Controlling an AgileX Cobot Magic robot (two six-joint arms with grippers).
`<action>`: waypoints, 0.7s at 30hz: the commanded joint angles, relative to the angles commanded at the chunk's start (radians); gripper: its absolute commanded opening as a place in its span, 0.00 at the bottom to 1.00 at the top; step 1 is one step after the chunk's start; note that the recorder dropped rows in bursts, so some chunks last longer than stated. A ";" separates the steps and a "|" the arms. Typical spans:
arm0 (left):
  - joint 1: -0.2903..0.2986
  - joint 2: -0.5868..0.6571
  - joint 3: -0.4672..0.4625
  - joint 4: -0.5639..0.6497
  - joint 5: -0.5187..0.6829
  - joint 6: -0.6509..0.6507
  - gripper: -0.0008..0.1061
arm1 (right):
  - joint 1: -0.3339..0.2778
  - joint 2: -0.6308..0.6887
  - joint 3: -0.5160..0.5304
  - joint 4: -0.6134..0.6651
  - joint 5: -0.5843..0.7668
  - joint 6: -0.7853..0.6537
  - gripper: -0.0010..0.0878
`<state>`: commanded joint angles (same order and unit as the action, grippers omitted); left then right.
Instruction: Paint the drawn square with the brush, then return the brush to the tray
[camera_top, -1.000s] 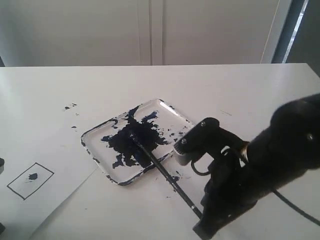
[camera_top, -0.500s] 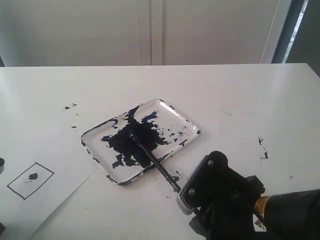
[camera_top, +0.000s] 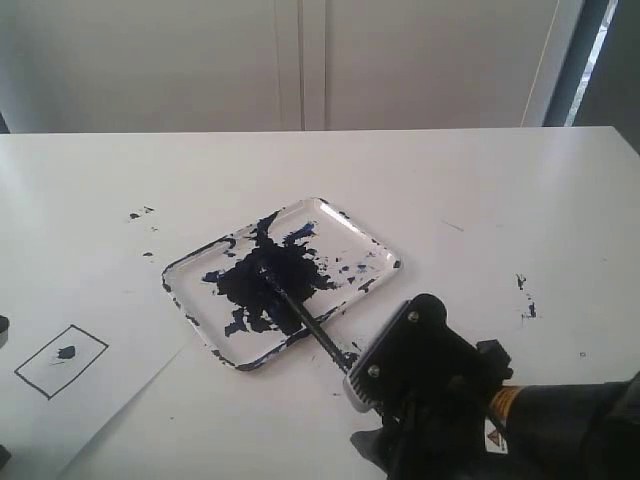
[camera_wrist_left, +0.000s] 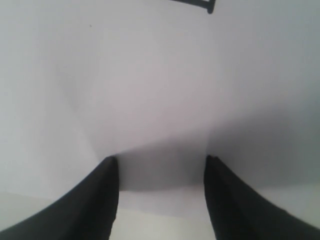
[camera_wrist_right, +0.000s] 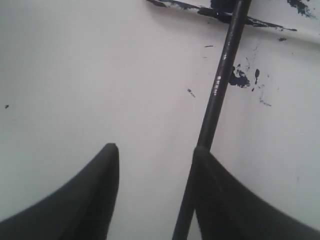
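Note:
The clear tray (camera_top: 372, 243), smeared with blue-black paint, sits mid-table. The black brush (camera_top: 305, 320) lies with its tip in the paint blotch and its handle running off the tray's near edge, under my right arm (camera_top: 425, 385). In the right wrist view my right gripper (camera_wrist_right: 155, 150) is open low over the table, and the brush handle (camera_wrist_right: 220, 85) passes along the inner side of one finger. The drawn square (camera_top: 61, 361) on white paper at the front left holds a small blue dab. My left gripper (camera_wrist_left: 159, 160) is open over white paper, holding nothing.
Paint splatters dot the table left of the tray (camera_top: 140, 214) and at the right (camera_top: 524, 296). The paper sheet (camera_top: 110, 400) covers the front left corner. A cabinet wall (camera_top: 300, 60) stands behind the table's far edge.
My right arm has dropped from higher at the right down to the table's front, over the brush's handle end. The brush, tray and paper have not moved.

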<state>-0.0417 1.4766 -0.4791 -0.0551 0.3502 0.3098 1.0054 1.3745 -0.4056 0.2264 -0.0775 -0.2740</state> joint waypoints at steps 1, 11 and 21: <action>0.000 0.000 0.000 0.000 0.001 0.000 0.53 | 0.000 0.011 0.000 0.000 -0.008 -0.008 0.48; 0.000 0.000 0.000 0.002 -0.002 0.005 0.53 | -0.070 0.033 0.000 0.000 -0.007 -0.018 0.48; 0.000 0.000 0.000 0.002 -0.002 0.005 0.53 | -0.070 0.105 0.000 0.002 -0.024 -0.020 0.48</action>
<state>-0.0417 1.4766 -0.4791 -0.0529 0.3486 0.3143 0.9357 1.4792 -0.4056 0.2287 -0.1017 -0.2944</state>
